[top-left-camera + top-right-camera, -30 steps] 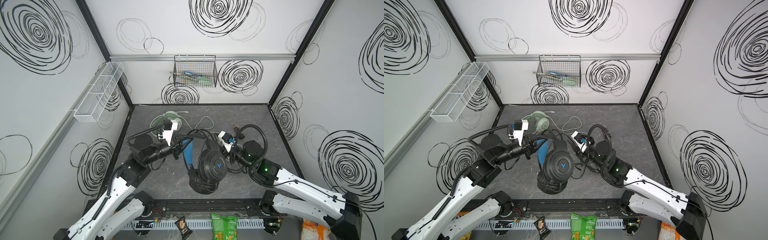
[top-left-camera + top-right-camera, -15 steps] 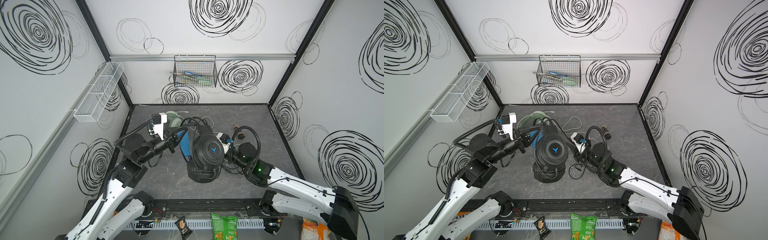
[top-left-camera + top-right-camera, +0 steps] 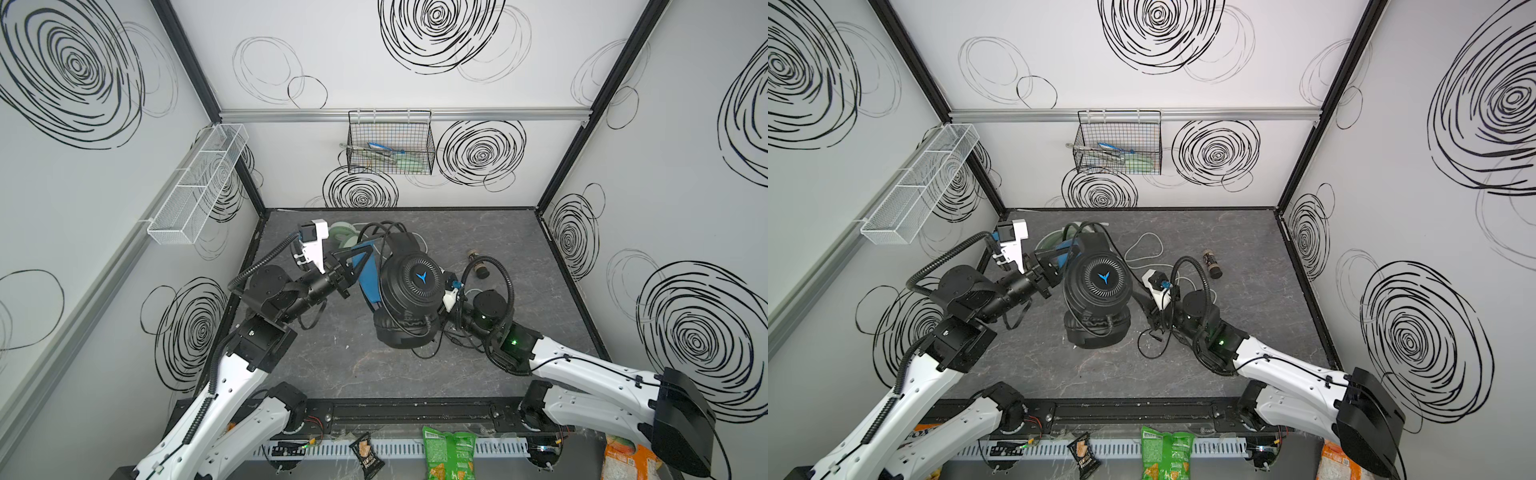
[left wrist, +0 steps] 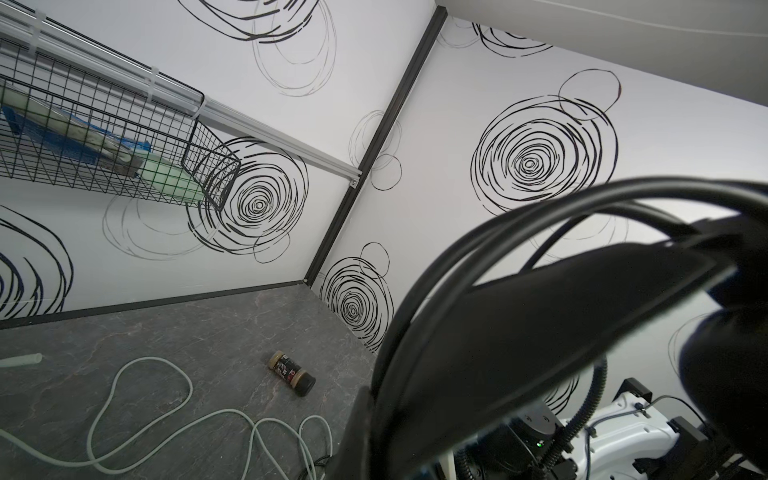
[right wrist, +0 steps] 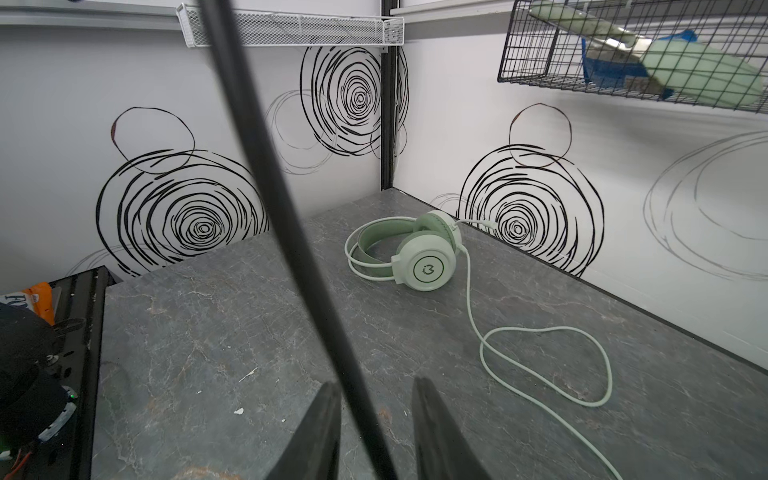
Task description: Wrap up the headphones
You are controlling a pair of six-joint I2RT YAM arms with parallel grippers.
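Left claw (image 3: 352, 266) has lifted the black headset (image 3: 411, 282) higher.

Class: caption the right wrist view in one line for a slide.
Black cable passes between the right gripper's parted jaws; mint-green headset lies beyond on the table.

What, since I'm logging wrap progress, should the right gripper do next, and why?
Probably close the right gripper on the black cable. Its jaws stand apart with the cable running between them, not pinched, while the left gripper holds the black headphones by the headband, ready for another turn.
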